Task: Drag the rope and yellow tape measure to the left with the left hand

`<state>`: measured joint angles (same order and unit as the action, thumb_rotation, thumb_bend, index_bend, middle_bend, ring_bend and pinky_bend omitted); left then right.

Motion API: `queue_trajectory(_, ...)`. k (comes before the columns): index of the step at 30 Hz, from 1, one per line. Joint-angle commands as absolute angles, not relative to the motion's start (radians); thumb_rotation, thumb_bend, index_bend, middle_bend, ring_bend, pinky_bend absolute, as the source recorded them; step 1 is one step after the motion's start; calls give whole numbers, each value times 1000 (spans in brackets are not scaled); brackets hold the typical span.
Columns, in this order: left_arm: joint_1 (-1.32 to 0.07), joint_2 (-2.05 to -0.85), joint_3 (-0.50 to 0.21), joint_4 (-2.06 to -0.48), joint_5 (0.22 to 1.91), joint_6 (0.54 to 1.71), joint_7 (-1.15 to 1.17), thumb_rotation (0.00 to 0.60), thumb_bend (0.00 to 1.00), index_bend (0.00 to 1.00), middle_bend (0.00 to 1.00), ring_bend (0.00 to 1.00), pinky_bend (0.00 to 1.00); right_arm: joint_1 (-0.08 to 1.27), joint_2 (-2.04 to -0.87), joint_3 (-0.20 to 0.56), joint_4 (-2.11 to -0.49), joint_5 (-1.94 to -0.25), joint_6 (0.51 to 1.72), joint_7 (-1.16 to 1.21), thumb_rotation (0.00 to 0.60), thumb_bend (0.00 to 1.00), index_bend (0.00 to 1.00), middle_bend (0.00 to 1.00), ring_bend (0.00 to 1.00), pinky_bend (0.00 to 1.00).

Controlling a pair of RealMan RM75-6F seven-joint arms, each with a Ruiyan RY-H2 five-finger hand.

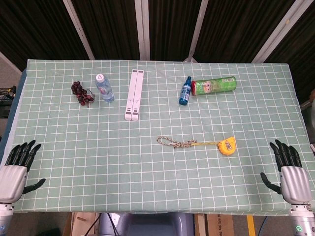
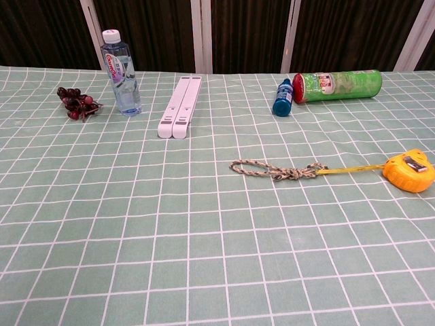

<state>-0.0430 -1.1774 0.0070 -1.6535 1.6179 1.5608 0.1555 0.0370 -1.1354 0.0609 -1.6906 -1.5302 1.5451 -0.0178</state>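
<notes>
Head view, left hand (image 1: 17,167): released, fingers spread, palm down at the near left edge of the bench (image 1: 157,187), holding nothing.
Head view, right hand (image 1: 290,169): released too, fingers apart, at the near right edge.
Head view, rope (image 1: 176,142): lies knotted right of centre, joined by a drawn-out yellow blade to the yellow tape measure (image 1: 227,146) on its right; both well apart from either hand.
Chest view, rope (image 2: 275,170): stretched flat on the green checked cloth, tape measure (image 2: 408,170) at the right edge.
Chest view, far row: grapes (image 2: 76,102), water bottle (image 2: 120,71) upright, white folded stand (image 2: 180,106), blue spray bottle (image 2: 283,98) touching the lying green can (image 2: 338,85).
Chest view, hands: neither shows.
</notes>
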Motion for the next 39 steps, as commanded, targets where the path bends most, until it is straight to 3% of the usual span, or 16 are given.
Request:
queue_trajectory(1,-43,-1177,7,-1654,1617,1560,156,600,2,0,0,0,0,36,-1136,62,-1694,-1526,1542,-17,600,321,0,0,0,0)
queue_trajectory(23,-53,-1150,14,-1679,1642,1551,158,600,2,0,0,0,0,29,-1118,66,-1709,-1502,1534,19,600,320,0,0,0,0)
queue_trajectory(28,-87,-1125,2,-1719,1660,1520,177,600,3,46,0,0,0,34,-1120,68,-1709,-1499,1525,29,600,320,0,0,0,0)
queue_trajectory(33,-180,-1099,-54,-1809,1632,1405,254,600,70,141,0,0,0,36,-1124,74,-1714,-1487,1519,37,600,320,0,0,0,0)
queue_trajectory(39,-357,-1123,-184,-1913,1520,1218,379,600,166,280,0,0,0,42,-1128,81,-1716,-1467,1503,47,600,320,0,0,0,0)
